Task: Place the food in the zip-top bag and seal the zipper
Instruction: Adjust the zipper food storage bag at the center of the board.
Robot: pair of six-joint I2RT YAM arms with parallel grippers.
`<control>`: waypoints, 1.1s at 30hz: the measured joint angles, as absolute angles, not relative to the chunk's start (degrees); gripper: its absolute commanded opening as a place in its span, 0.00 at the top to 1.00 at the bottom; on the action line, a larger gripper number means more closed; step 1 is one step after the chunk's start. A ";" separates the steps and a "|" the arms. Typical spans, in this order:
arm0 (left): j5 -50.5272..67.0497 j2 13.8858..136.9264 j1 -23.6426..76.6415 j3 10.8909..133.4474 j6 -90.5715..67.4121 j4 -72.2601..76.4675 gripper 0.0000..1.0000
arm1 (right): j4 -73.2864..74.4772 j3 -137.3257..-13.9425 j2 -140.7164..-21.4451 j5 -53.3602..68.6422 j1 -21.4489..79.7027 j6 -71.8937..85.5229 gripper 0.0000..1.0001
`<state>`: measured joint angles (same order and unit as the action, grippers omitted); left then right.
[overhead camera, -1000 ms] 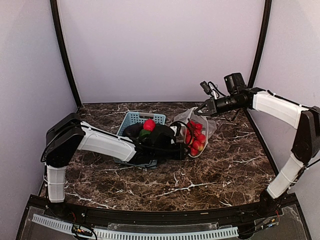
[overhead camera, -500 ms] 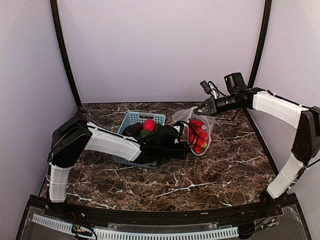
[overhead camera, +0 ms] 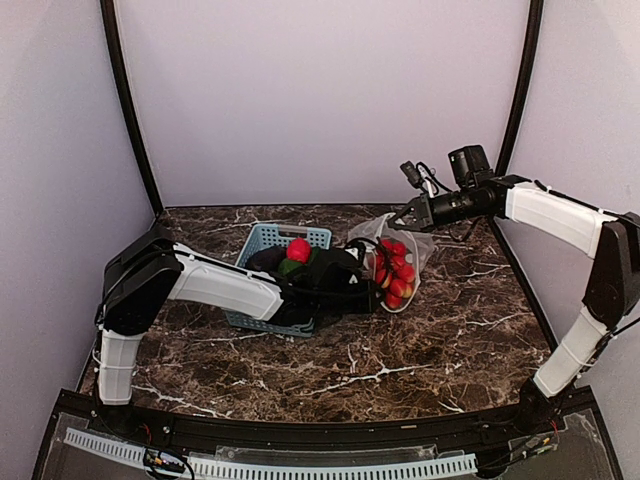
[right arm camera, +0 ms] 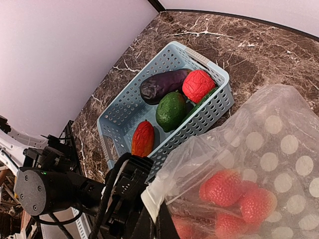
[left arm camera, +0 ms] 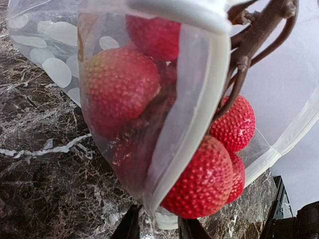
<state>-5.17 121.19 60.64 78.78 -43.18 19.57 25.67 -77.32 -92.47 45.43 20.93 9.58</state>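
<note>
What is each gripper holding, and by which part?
The right gripper pinches the bag by its zipper strip. The left gripper straddles that strip; whether it grips cannot be told.

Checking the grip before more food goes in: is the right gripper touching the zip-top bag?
Touching. The right wrist view shows the right gripper shut on the whitish mouth edge of the zip-top bag.
</note>
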 measured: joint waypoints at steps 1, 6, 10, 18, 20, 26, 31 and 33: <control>-5.19 121.19 60.64 78.78 -43.33 19.57 0.81 | 25.67 -77.32 -92.47 45.45 20.95 9.61 1.00; -5.50 121.40 60.64 78.81 -43.97 19.59 0.81 | 25.67 -77.32 -92.47 45.52 20.95 9.76 1.00; -5.91 122.76 60.49 79.85 -44.64 19.53 0.87 | 25.65 -77.30 -92.44 45.63 20.93 10.00 1.00; -5.82 123.92 60.14 80.25 -45.23 19.79 0.99 | 25.69 -76.49 -92.23 44.14 20.95 9.23 1.00; -5.04 123.81 60.12 80.25 -45.25 19.77 0.99 | 26.89 -76.82 -92.14 41.17 20.95 7.44 1.00; -4.05 117.56 60.12 80.25 -44.14 17.34 0.99 | 32.64 -82.54 -90.35 27.05 20.95 -1.13 1.00; -2.96 113.71 60.42 86.74 -42.50 16.43 0.99 | 32.93 -85.06 -84.60 25.45 21.67 -2.79 1.00; -2.33 113.71 60.66 90.39 -41.78 15.49 0.99 | 32.82 -86.13 -83.29 25.19 23.20 -3.03 1.00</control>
